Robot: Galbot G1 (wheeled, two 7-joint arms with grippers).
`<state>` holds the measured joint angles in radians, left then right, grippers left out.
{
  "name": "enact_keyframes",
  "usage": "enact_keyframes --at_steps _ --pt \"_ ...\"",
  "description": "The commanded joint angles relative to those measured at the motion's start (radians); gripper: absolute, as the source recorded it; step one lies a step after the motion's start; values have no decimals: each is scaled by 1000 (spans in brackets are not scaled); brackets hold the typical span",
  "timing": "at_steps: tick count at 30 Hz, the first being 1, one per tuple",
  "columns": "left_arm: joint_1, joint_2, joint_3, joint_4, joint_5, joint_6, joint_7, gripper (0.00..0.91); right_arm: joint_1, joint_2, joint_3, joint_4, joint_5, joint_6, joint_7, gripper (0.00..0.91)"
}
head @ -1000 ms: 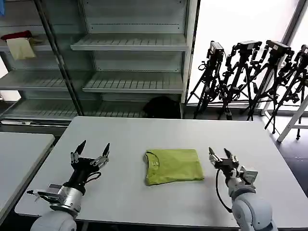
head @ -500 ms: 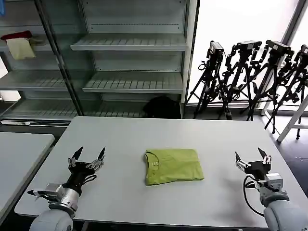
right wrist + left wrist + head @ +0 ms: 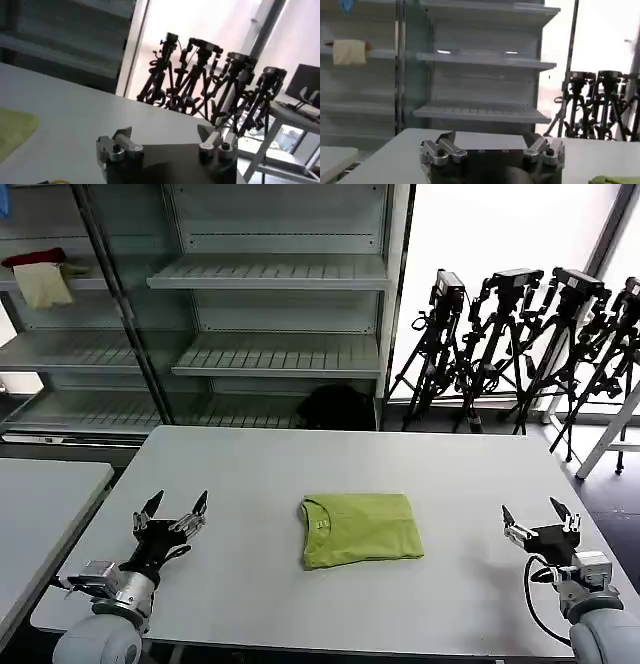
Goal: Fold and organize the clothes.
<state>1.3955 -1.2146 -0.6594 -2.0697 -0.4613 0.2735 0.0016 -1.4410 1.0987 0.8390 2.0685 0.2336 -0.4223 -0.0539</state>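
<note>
Both arms have drawn back from the lime-green T-shirt, which lies folded into a neat rectangle at the middle of the grey surface, collar to the robot's left. The right gripper has swung well clear toward the surface's right edge; the left gripper has eased back near the left. Both sets of fingers stand apart, holding nothing. The folding looks finished. The shirt's printed face is turned under; its neck label is too small to read.
</note>
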Motion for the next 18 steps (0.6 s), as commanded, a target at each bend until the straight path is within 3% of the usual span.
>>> enact_keyframes --at_steps 1,18 --pt "-11 4 -4 28 -43 5 0 907 -42 -20 31 28 45 48 4 907" --pt "3 4 -31 61 -45 -10 -2 907 -11 -20 -1 16 66 59 10 907"
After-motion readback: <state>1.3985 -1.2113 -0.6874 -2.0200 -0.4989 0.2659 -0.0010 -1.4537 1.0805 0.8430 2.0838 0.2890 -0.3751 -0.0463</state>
